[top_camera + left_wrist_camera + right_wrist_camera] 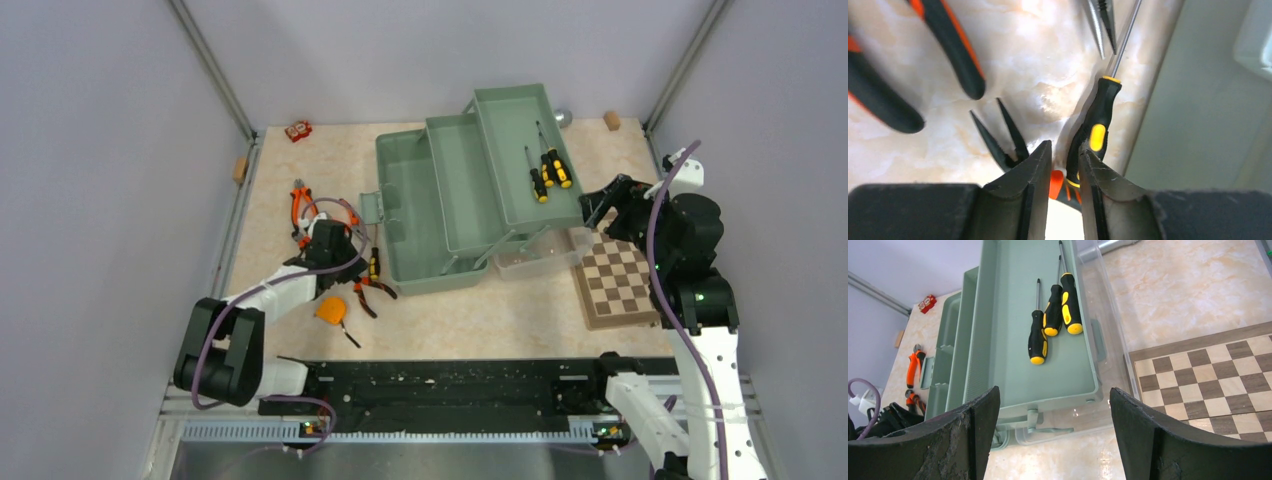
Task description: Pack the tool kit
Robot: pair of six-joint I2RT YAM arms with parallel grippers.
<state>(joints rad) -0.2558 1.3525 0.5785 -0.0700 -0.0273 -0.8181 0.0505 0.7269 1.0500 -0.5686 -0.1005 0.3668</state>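
Sage-green toolbox [420,215] stands open mid-table, toward 12 o'clock, its trays stepped up to the right. Three black-yellow screwdrivers [548,172] lie in the top tray [510,125], and the translucent lid [540,260] sits at the box's 4 o'clock. At its 8 o'clock a loose screwdriver [1095,125] lies beside the wall, its handle next to the narrowly parted fingers of the left gripper [1063,155], which do not clamp it. Orange-handled pliers [300,205] lie at 9 o'clock, with a second pair [372,293] and the orange tape measure [330,310] at 7. The right gripper [1053,390] hangs wide open, holding nothing, at 3 o'clock near the chessboard [618,280].
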